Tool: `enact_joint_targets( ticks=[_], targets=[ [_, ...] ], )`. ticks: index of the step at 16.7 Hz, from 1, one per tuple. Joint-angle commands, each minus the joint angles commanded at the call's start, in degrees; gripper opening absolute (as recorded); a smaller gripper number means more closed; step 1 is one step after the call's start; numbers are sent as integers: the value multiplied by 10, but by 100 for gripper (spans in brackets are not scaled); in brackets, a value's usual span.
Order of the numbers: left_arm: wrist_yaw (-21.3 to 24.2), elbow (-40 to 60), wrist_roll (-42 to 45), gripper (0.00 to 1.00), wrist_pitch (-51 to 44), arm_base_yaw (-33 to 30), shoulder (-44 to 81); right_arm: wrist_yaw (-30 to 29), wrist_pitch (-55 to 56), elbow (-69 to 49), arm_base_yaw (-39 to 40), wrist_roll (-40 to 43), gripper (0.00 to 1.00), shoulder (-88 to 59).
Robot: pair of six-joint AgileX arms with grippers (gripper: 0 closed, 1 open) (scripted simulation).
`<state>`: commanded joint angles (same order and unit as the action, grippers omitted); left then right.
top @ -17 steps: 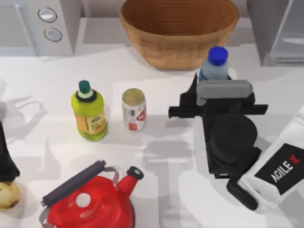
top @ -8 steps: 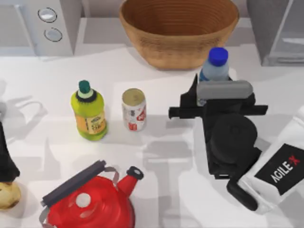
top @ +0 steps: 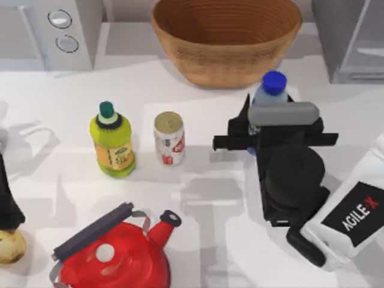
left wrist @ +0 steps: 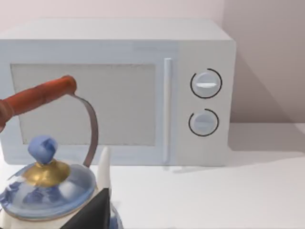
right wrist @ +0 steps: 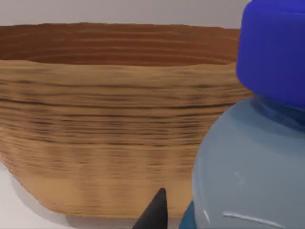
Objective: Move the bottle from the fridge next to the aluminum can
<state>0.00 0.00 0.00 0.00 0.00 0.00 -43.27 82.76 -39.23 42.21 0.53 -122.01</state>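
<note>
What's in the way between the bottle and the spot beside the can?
Nothing visible. The bottle, at the right gripper, and the can have bare table between them. The basket sits behind that path, the kettle in front.

Bottle (right wrist: 248, 176) with blue cap (right wrist: 272, 50) close up; woven basket (right wrist: 105, 119) behind it.

Glossy red kettle (top: 114, 261), woven wicker basket (top: 225, 39), clear plastic bottle (top: 268, 96).
</note>
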Motion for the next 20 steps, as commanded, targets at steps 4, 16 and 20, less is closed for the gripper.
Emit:
enact_joint_targets(
  ticks=[4, 16, 20],
  targets=[
    [0, 0, 0, 100, 0, 0, 0, 0, 0, 0, 0, 0, 100, 0],
    [0, 0, 0, 100, 0, 0, 0, -20, 18, 27, 22, -1, 100, 12],
    [0, 0, 0, 100, 0, 0, 0, -39, 31, 52, 39, 0, 100, 20]
  ],
)
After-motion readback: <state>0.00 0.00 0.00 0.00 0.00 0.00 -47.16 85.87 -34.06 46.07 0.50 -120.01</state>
